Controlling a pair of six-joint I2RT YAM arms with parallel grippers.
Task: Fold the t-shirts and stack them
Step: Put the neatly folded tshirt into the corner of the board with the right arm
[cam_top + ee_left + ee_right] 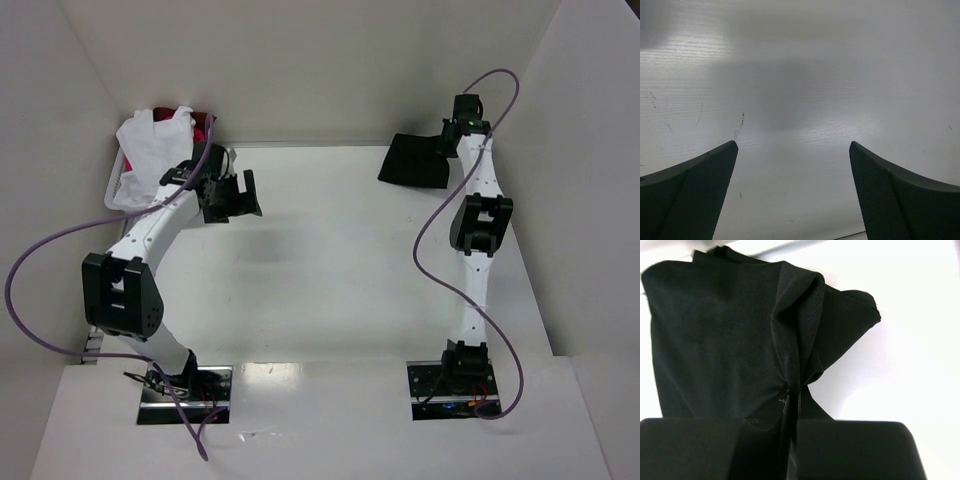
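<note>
Entry: two-arm folding station, task part done. Nearest, the left arm point(150, 235) bends out over the worktop point(330, 290). The left jaws are spread to their widest and hold nothing. Their two dark fingers point(690, 200) frame only bare, faintly scratched worktop, with no cloth between them or ahead of them. Farther out, the right arm point(478, 230) is extended toward the far right corner. The right jaws are shut tight on a pinched ridge of the black t-shirt point(715, 340), and the fabric gathers into a narrow pleat running straight ahead from the pinch. The rest of the shirt spreads ahead of these jaws and to their left as a compact dark slab. It appears folded and seems to rest on the worktop, close to the back wall. Farthest, behind the left jaws and to their left, stands the white basket point(114, 190). A white t-shirt point(150, 145) is heaped over its rim, and a red t-shirt point(203, 128) shows just beyond that. Step in hand, by judgement: setting the folded black shirt down as the base of the stack. The white and red shirts are not yet folded. The next move probably calls for the right jaws to part and lift straight away, so that the pleat falls flat and the fold is not dragged open. The left jaws are already wide and would then need to swing back to the basket for the white shirt.
</note>
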